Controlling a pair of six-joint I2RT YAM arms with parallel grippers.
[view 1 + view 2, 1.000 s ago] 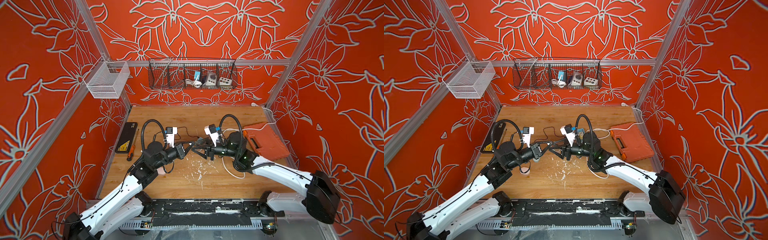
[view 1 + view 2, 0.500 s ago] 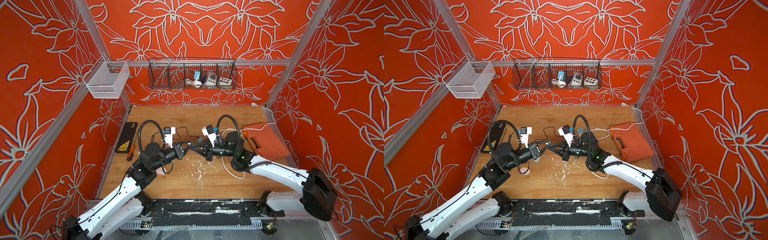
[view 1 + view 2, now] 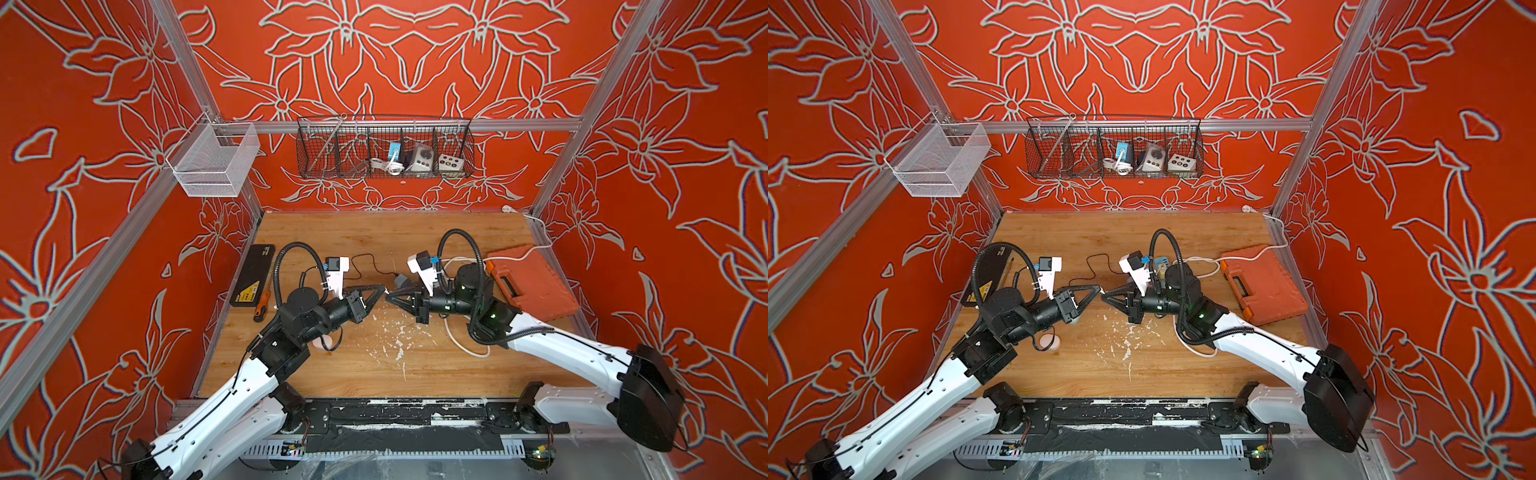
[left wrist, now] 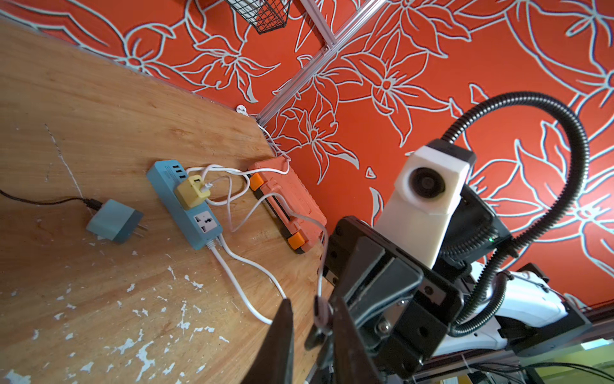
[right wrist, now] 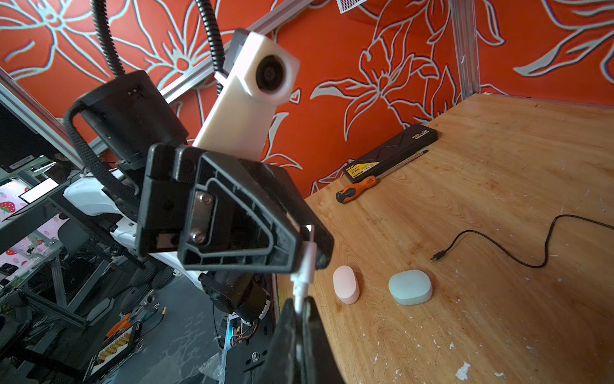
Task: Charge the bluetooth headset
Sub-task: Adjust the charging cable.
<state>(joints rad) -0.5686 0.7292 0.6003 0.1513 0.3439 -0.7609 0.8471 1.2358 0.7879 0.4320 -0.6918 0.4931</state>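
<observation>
Where the two arms meet above the middle of the table (image 3: 374, 232), the white plug (image 5: 304, 276) is held clear of the wood between the grippers; the right gripper (image 3: 388, 296) is seen with its fingers pressed together on the plug's cable end, while the fingers of the left gripper (image 3: 380, 289) are slightly spread on either side of its tip, a gap being visible beside one finger (image 4: 285, 332). The plug's long axis is laid along the line from one gripper to the other, across the table, its tip pointed at the left gripper; the metal end is hidden between black fingers. Below the left arm, near the front edge, a pink case (image 5: 346, 284) and a pale case (image 5: 410, 287) are laid flat, side by side but apart; which one is the headset cannot be told, and no charging port can be made out; in both top views the pale one is largely covered by the arm. Further back, the white cable (image 4: 247, 212) is traced to a yellow charger (image 4: 191, 192) plugged into a blue power strip (image 4: 186, 212), beside an orange tool case (image 3: 532, 282); a grey adapter (image 4: 114, 221) with a black cable (image 5: 498, 246) is left unplugged. On the back wall a wire basket (image 3: 332, 149) is hung, its contents too small to name.
</observation>
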